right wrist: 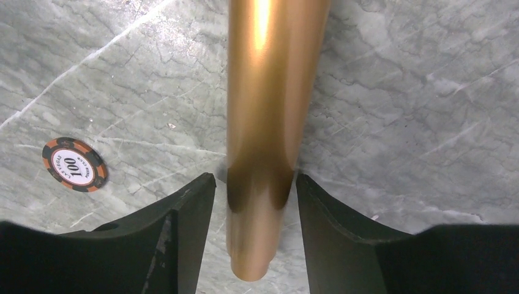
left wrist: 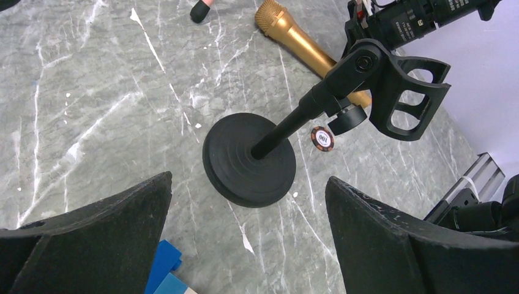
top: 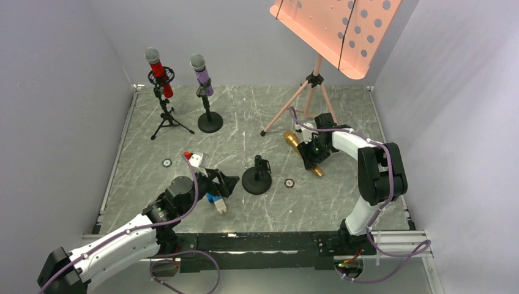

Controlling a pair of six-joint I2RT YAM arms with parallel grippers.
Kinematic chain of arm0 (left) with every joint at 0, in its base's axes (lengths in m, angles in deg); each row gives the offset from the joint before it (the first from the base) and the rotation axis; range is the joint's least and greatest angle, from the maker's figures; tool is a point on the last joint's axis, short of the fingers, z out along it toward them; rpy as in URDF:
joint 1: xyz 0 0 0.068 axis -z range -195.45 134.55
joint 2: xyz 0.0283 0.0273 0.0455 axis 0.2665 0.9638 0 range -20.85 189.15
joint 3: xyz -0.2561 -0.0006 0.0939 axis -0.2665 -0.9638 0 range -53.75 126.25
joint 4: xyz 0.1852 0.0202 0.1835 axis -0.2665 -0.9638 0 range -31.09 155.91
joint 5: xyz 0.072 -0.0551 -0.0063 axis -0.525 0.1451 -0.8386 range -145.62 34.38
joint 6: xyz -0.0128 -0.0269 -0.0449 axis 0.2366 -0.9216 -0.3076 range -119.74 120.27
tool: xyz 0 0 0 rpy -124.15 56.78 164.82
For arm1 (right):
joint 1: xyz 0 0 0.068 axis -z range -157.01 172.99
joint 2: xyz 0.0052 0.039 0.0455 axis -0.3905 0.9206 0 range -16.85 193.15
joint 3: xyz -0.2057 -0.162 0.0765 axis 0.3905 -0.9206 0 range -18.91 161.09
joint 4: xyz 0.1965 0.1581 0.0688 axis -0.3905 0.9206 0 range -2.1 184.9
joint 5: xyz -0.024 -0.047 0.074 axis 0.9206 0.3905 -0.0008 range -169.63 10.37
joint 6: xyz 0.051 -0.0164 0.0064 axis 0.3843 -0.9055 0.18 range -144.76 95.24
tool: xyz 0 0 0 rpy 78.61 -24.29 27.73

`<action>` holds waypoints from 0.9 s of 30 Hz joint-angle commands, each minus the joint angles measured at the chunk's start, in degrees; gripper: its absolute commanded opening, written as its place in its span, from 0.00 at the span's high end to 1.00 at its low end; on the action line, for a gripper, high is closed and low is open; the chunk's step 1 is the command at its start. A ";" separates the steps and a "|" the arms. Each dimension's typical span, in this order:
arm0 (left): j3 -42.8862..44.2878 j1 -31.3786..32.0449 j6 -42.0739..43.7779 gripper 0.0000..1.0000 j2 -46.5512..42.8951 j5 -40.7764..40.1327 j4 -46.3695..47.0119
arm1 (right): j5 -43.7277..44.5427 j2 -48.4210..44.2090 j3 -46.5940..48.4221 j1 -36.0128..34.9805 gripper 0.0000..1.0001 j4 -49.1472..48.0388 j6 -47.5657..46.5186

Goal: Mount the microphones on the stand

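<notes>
R pincer (right wrist: 256, 184) apart astride slick all-gold stick mic (right wrist: 269, 92); we risk roll, slip at squeeze. L pincer (left wrist: 248, 177) apart, empty.

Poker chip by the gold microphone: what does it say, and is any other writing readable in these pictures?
"100" on the orange-and-black poker chip.
Small lettering around that chip's rim: too small to read.
White print on the black housing, left wrist view: blurred.
Second chip, top view: too small to read.
</notes>
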 commanded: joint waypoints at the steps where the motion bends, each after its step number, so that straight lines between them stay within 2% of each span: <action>1: 2.36 -0.21 -0.63 0.01 -0.63 1.03 2.29 | 0.65 0.95 1.04 -0.12 0.43 1.49 -1.21; 3: 2.03 -0.21 -1.97 0.01 -1.15 1.30 2.73 | 0.83 1.21 1.22 -0.15 0.46 1.61 -1.05; 7: 0.80 -0.68 -8.62 0.01 -3.23 2.14 5.46 | -0.64 -0.40 1.92 -0.08 0.83 1.52 -0.18; 9: 0.88 -1.53 -10.09 0.01 -4.39 4.48 7.11 | -2.15 -2.25 1.96 0.16 0.89 1.38 0.14; 12: 1.91 -3.23 -11.92 0.01 -5.91 8.64 9.39 | -7.18 -6.30 1.97 1.61 0.92 1.20 0.56; 17: 5.60 -4.76 -14.78 0.01 -5.19 14.79 12.13 | -21.07 -15.19 1.22 4.94 0.95 0.68 0.23; 24: 15.31 -4.88 -16.66 0.01 4.73 23.14 15.22 | -39.81 -24.98 -0.28 7.82 0.96 1.93 -5.04; 27: 22.93 -4.80 -13.86 0.01 11.11 27.04 10.02 | -47.00 -27.84 -0.03 7.87 0.96 6.01 -11.19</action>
